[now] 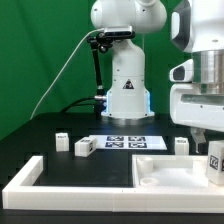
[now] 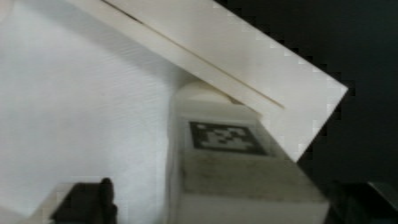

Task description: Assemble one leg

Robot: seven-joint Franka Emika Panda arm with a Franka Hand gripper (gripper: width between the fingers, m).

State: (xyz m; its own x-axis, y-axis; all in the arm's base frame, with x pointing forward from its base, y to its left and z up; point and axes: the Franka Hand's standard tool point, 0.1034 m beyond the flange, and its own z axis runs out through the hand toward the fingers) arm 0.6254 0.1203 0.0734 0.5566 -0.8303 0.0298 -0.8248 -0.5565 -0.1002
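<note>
A white leg (image 2: 228,150) with a black-and-white tag on its face stands against the corner of the large white tray (image 2: 89,100). In the exterior view this leg (image 1: 215,158) is at the tray's (image 1: 165,172) near right corner, at the frame's right edge. My gripper (image 2: 222,205) straddles the leg. One dark finger (image 2: 89,200) stands apart from it with a visible gap, and the other (image 2: 356,200) is close to its other side. The jaws are open. In the exterior view the gripper (image 1: 205,135) hangs just above the leg.
Three more white legs (image 1: 61,141) (image 1: 83,147) (image 1: 181,144) lie loose on the black table. The marker board (image 1: 127,142) lies before the robot base (image 1: 125,95). The long white L-shaped border bar (image 1: 30,175) runs along the exterior view's left and front.
</note>
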